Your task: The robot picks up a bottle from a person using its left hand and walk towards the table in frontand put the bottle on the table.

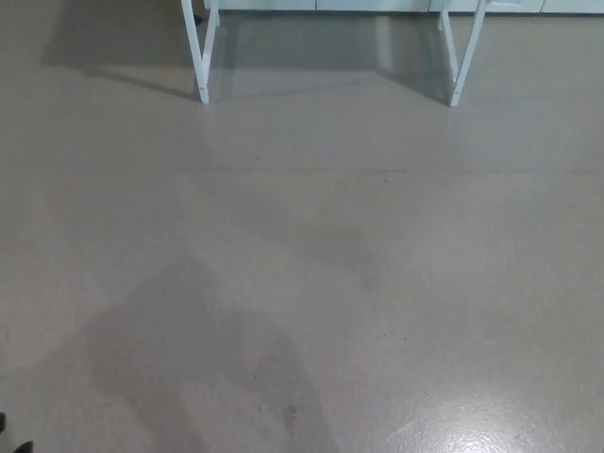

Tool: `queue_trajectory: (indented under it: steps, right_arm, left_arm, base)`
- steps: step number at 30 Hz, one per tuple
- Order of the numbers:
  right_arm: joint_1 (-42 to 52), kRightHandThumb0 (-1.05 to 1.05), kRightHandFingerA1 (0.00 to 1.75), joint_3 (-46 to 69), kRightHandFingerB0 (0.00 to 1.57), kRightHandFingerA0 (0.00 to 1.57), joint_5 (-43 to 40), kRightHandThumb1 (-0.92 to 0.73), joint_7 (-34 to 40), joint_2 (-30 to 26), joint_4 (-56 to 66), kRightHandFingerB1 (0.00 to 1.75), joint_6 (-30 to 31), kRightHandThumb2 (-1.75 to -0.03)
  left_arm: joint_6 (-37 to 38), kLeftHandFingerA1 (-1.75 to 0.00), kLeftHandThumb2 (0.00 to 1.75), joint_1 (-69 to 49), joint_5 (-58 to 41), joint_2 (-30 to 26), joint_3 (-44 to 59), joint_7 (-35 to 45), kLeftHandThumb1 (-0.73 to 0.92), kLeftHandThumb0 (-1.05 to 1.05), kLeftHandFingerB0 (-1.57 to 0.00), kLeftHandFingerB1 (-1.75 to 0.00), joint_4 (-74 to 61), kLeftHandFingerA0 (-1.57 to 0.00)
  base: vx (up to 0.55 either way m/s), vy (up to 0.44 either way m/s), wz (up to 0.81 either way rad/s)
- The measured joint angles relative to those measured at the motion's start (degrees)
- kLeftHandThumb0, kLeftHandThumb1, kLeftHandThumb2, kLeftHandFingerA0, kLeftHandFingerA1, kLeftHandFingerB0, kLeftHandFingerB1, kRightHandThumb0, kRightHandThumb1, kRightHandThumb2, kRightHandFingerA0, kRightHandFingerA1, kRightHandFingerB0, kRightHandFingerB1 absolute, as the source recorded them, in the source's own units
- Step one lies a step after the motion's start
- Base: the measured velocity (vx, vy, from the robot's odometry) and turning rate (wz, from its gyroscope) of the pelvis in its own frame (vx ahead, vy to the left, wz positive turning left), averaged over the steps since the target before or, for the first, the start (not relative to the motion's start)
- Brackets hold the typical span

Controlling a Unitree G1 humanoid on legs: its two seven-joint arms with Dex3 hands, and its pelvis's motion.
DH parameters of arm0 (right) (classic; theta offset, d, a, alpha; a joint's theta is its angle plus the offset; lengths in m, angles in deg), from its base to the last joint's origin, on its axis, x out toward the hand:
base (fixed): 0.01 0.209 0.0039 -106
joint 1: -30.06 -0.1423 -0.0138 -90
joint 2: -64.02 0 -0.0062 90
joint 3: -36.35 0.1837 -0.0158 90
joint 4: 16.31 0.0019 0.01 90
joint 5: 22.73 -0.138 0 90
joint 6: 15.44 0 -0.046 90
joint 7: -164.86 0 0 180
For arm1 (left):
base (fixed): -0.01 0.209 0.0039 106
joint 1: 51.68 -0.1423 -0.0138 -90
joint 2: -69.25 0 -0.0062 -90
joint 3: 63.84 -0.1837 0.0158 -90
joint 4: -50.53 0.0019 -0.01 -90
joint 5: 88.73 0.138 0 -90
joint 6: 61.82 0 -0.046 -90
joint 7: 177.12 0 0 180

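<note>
You have the table (467, 52) at the top edge of the frame. Only its white legs (201, 57) show, one slanted pair upper left, another upper right, feet on the floor (311, 264).

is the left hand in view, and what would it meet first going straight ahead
Only the tips of the left hand show, at the bottom left corner, so its line cannot be told. Straight ahead the smooth grey floor looks free up to the white table legs; depth is unclear.

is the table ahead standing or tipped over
Standing: the table has its white legs planted on the floor; its top is cut off.
</note>
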Motion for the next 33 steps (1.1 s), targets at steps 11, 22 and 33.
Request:
queue_trajectory:
  steps: [11,22,33]
  right_arm:
    - [0.25,-0.52,0.57,0.03,0.31,0.57,-0.18,-0.64,0.02,-0.05,-1.15,0.47,-2.60,-0.89]
    - [0.46,-0.53,0.58,-0.52,0.32,0.59,-0.12,-0.64,-0.06,-0.06,-1.64,0.47,-3.21,-0.89]
    - [1.05,-0.53,0.58,-1.45,0.33,0.59,-0.07,-0.63,-0.72,-0.04,-1.96,0.48,-3.62,-0.89]
  left_arm:
    - [2.51,-0.39,0.60,-0.21,-0.21,-0.26,0.36,1.18,0.67,-0.35,-0.22,-0.31,1.45,-0.34]
    - [3.31,-0.43,0.72,-0.80,-0.37,-0.28,0.62,1.67,0.52,-0.47,-0.17,-0.38,1.57,-0.24]
    - [7.96,-0.20,0.80,-6.81,-3.27,1.11,1.32,7.13,0.40,-0.66,0.00,-0.13,-7.99,0.00]
  base:
    - [0.00,0.000,0.00]
    - [0.00,0.000,0.00]
    - [0.00,0.000,0.00]
